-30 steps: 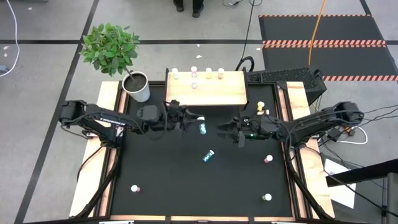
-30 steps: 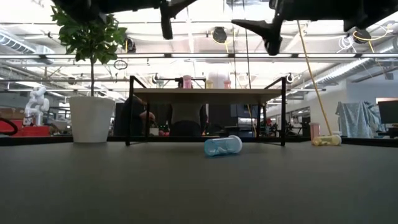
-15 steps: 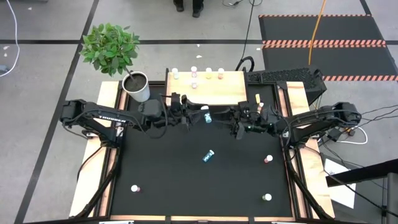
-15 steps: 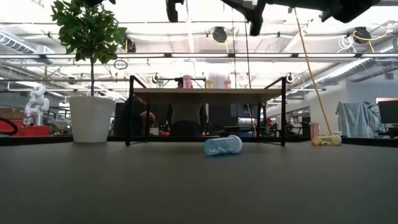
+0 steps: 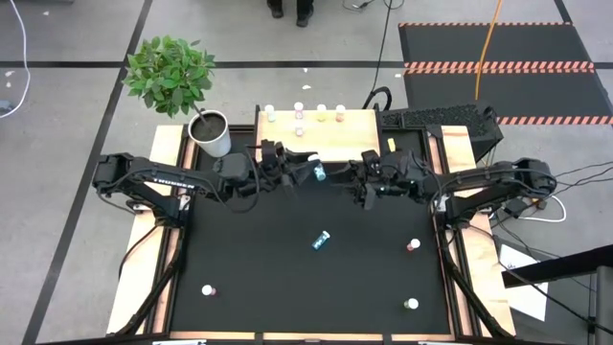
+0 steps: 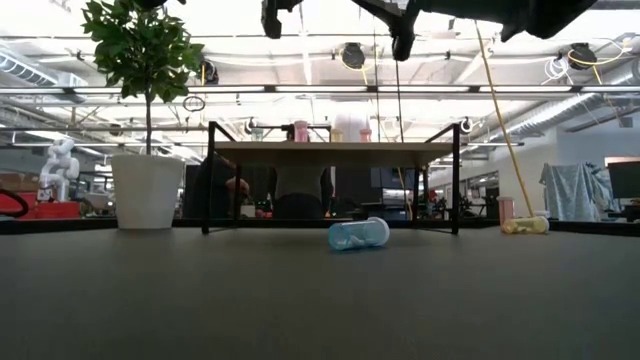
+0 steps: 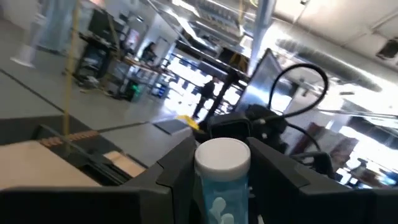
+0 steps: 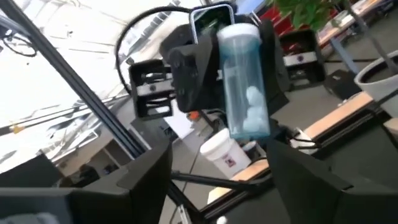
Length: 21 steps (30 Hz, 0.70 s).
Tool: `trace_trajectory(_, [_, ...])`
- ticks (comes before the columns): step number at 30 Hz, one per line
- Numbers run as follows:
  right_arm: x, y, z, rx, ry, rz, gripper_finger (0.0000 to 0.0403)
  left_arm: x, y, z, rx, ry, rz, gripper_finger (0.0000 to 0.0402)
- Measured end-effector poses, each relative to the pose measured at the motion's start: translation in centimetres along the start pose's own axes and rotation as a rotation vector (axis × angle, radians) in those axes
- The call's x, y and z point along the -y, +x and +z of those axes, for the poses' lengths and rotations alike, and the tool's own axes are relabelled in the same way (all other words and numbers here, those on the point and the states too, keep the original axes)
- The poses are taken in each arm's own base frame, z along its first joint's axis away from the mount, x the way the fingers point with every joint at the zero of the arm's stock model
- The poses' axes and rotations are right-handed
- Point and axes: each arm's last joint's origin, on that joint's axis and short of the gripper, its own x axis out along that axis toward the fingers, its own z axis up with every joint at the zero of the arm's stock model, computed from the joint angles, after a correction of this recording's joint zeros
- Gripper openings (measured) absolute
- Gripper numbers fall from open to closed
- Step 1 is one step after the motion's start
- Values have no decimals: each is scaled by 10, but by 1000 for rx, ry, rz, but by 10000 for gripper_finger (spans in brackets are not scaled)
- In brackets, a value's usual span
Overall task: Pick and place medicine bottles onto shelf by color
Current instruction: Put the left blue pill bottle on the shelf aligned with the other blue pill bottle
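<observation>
Left hand [image 5: 308,173]: clamped on a teal-blue bottle [image 5: 319,175] (white cap up), raised just before the shelf [image 5: 335,144].
Right hand [image 5: 356,180]: fingers apart, facing that bottle.
Desk [image 5: 268,259]: another teal-blue bottle [image 5: 321,240] lay mid-mat.

A blue bottle [image 6: 359,235] with a white cap is seen lying on its side on the dark table [image 6: 300,300]. Behind it the wooden shelf [image 6: 333,152] is held up on dark legs, and small bottles [image 6: 300,131] are stood on top. A white pot [image 6: 146,190] with a green plant [image 6: 142,50] is placed beside the shelf. Dark arm parts [image 6: 400,20] are seen high above.
</observation>
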Motion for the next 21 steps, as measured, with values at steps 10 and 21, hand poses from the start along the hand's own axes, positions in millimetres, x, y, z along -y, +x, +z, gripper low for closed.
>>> trace_trajectory(10, [9, -1, 9, 62, -50, -70, 223, -6, 9, -13, 37, -58, -1, 140])
trace_trajectory(21, [9, -1, 6, 15, -70, -42, 201, -6, 10, -12, 79, -74, -10, 140])
